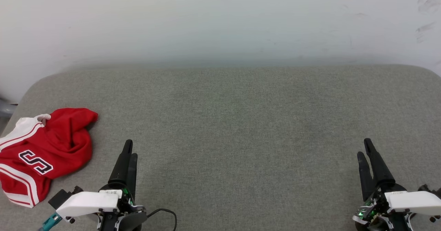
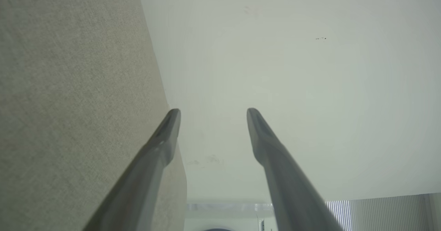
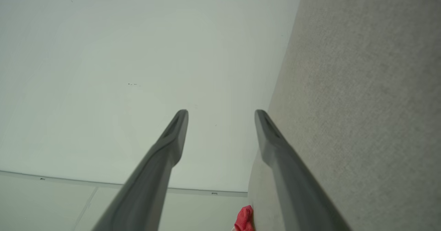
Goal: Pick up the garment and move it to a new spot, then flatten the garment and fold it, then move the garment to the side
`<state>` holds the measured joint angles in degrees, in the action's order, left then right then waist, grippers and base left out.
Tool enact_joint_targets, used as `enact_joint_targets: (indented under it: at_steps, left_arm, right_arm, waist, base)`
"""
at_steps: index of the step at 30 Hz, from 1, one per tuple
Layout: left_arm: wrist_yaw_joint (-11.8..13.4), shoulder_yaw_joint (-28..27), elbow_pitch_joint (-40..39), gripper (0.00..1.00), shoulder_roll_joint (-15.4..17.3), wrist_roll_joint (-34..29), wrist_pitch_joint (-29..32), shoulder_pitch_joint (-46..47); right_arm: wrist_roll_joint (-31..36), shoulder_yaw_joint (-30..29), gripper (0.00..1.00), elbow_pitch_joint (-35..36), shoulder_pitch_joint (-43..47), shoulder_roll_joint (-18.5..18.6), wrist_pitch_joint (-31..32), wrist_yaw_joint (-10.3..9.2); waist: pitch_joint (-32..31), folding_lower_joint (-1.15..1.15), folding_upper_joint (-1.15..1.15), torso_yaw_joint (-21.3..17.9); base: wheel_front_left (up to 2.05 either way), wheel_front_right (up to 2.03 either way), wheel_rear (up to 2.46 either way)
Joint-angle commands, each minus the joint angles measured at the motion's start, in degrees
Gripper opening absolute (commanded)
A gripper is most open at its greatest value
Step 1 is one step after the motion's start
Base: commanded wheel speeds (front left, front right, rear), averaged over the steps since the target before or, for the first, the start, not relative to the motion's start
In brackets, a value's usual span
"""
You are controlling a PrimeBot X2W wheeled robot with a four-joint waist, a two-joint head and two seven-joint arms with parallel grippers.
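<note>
You have a broad grey woven surface (image 1: 241, 120) in front of you, with rounded far corners, backed by a pale, scuffed wall (image 1: 220, 17).

The garment (image 1: 51, 148) lies crumpled in a heap at the surface's left edge, towards the near corner, and part of it runs off the head view's left side. It is mostly red and bunched into deep folds, with its upper right part humped up. A white sleeve with thin red stripes shows at its upper left, and red-and-white striped trim crosses its lower left. One black letter outlined in white faces up and reads like an S. A small white loop sticks up at the heap's top.

Your left gripper (image 1: 130, 150) sits low just right of the garment and clear of it, fingers pointing away from you. Its wrist view shows the left gripper (image 2: 213, 112) with its fingers spread, nothing between them. A dark cable (image 1: 165, 212) curls beside its base.

Your right gripper (image 1: 363, 147) is well apart, at the surface's right side. Seen from its wrist, the right gripper (image 3: 221, 113) is likewise spread and empty, and a sliver of the garment (image 3: 244, 219) shows red at that view's bottom edge.
</note>
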<state>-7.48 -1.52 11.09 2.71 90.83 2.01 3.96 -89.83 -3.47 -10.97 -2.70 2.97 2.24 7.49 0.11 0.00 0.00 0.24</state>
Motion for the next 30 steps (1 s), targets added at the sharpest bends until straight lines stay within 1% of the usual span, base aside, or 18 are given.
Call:
enact_joint_targets:
  at_steps: [1, 4, 7, 12, 21, 22, 28, 30]
  left_arm:
    - [0.0, 0.4, -2.0, 1.00, 0.1, -1.1, -0.7, 0.5]
    - [0.0, 0.3, -3.3, 1.00, 0.1, -3.8, -1.4, 0.3]
    - [0.0, -0.2, -4.2, 1.00, 0.1, -8.6, -2.1, 0.0]
    - [0.0, -0.7, -5.8, 1.00, 0.1, -16.2, -3.3, -0.4]
    - [0.0, 0.1, -6.7, 1.00, 0.1, -30.6, -5.2, -0.9]
    - [0.0, 0.1, -6.7, 1.00, 0.1, -30.6, -5.2, -0.9]
    - [0.0, 1.0, -6.7, 1.00, 0.2, -39.5, -6.4, -0.9]
    - [0.1, 1.3, -6.5, 1.00, 0.7, -43.0, -6.7, -1.0]
  right_arm:
    - [1.3, 0.3, 1.00, 1.7, -0.4, 0.6, -0.7, 0.00]
    - [4.3, 0.5, 1.00, 2.1, -0.3, 1.0, -1.6, 0.00]
    - [8.6, 0.3, 1.00, 2.6, -0.3, 1.1, -2.3, 0.00]
    - [18.3, -0.2, 1.00, 4.4, -0.2, 0.7, -3.5, 0.00]
    - [35.6, 0.3, 1.00, 7.3, 0.3, 0.3, -4.7, 0.00]
    - [35.6, 0.3, 1.00, 7.3, 0.3, 0.3, -4.7, 0.00]
    - [44.4, 1.1, 1.00, 9.0, 0.7, 0.4, -4.3, 0.00]
    - [47.3, 1.2, 1.00, 9.4, 0.9, 0.6, -4.1, 0.00]
  waist:
    - [0.0, 0.00, 0.00, 0.0]
    - [-0.1, 0.00, 0.00, 0.1]
    - [-0.2, 0.00, 0.00, 0.2]
    - [-0.3, 0.00, 0.00, 0.3]
    - [-0.6, 0.00, 0.00, 0.5]
    - [-0.6, 0.00, 0.00, 0.5]
    - [-0.7, 0.00, 0.00, 0.5]
    - [-0.7, 0.00, 0.00, 0.5]
  base:
    - [0.00, 0.00, 0.00]
    - [0.00, 0.00, 0.00]
    - [0.00, 0.00, 0.00]
    - [0.00, 0.00, 0.00]
    - [0.00, 0.00, 0.00]
    - [0.00, 0.00, 0.00]
    - [0.00, 0.00, 0.00]
    - [0.00, 0.00, 0.00]
